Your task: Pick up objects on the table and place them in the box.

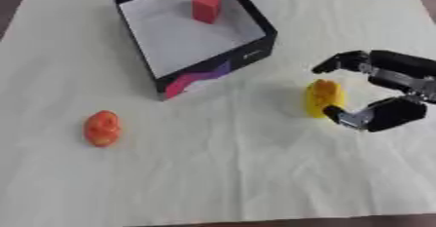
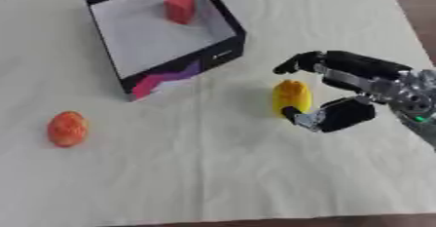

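From where I'm standing, the job is looking roughly one third done. Starting at about nine o'clock on the tabletop, one orange rounded object is lying by itself, well apart from everything else and untouched, so it is still waiting its turn. Moving along toward twelve o'clock, one black box with a white inside is sitting open, and one red block is already resting inside it near the far wall. That makes one thing boxed.

Over at three o'clock, one yellow object is sitting on the tabletop well to the right of the box, and the right hand is reaching in around it, fingers curving over the far side and thumb below, spread apart and not closed on it as far as I can see. I'm judging this one is next to go in.

The left hand isn't showing anywhere.

Count: one box, one red block inside, two pieces outside.
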Available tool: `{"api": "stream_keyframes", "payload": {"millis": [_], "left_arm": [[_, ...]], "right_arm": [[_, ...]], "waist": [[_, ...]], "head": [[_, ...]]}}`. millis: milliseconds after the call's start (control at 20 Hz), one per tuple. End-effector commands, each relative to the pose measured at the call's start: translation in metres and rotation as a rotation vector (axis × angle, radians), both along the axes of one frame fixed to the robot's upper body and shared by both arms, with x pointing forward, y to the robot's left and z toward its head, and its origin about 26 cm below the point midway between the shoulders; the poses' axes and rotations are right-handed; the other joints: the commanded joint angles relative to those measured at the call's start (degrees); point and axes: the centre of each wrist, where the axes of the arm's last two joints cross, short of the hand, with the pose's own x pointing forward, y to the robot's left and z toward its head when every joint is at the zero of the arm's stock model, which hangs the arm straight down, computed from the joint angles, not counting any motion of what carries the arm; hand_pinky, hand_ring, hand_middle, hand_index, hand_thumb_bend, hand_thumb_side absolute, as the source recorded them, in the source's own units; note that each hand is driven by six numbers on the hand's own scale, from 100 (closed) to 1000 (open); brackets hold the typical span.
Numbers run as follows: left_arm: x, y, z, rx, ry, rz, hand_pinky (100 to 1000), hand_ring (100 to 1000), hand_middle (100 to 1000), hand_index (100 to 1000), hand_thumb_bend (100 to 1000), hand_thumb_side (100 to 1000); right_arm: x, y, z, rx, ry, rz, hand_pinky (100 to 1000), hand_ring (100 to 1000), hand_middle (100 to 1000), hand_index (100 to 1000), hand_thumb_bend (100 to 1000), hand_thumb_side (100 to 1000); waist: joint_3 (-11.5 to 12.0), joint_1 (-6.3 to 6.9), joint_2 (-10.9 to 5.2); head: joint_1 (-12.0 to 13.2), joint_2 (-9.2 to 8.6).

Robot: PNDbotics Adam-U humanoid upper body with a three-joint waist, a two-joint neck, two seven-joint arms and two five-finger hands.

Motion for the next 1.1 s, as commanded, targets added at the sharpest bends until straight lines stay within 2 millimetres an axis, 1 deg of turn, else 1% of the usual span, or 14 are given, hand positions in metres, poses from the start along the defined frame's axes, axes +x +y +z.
{"api": "stream_keyframes", "payload": {"millis": [50, 200, 700, 900, 1100], "left_arm": [[-0.002, 0.002, 0.006, 0.013, -0.018, -0.005, 792, 760, 794, 822, 249, 556], [-0.002, 0.003, 0.005, 0.011, -0.017, -0.008, 795, 761, 792, 822, 238, 561], [-0.003, 0.003, 0.002, 0.001, -0.008, -0.014, 800, 761, 783, 817, 218, 572], [-0.003, 0.003, 0.001, -0.003, -0.005, -0.013, 801, 761, 780, 814, 212, 576], [-0.002, 0.004, 0.0, -0.004, -0.002, -0.013, 802, 760, 777, 810, 207, 579]], "right_arm": [[-0.001, 0.004, 0.007, -0.04, -0.016, 0.01, 958, 900, 863, 922, 272, 521], [-0.001, 0.007, 0.005, -0.055, 0.001, 0.01, 959, 900, 862, 921, 286, 520], [0.001, 0.014, 0.0, -0.098, 0.023, -0.016, 956, 907, 865, 923, 321, 538], [0.004, 0.013, -0.004, -0.116, 0.032, -0.029, 954, 909, 862, 924, 345, 536], [0.007, 0.011, -0.008, -0.135, 0.046, -0.024, 944, 889, 851, 925, 362, 523]], "waist": [[0.18, -0.25, 0.09], [0.37, -0.12, 0.2], [0.95, 0.16, 0.81], [1.2, 0.25, 1.1], [1.23, 0.2, 1.25]], "head": [[-0.07, -0.38], [-0.07, -0.29], [-0.27, -0.74], [-0.38, -0.86], [-0.33, -0.81]]}}
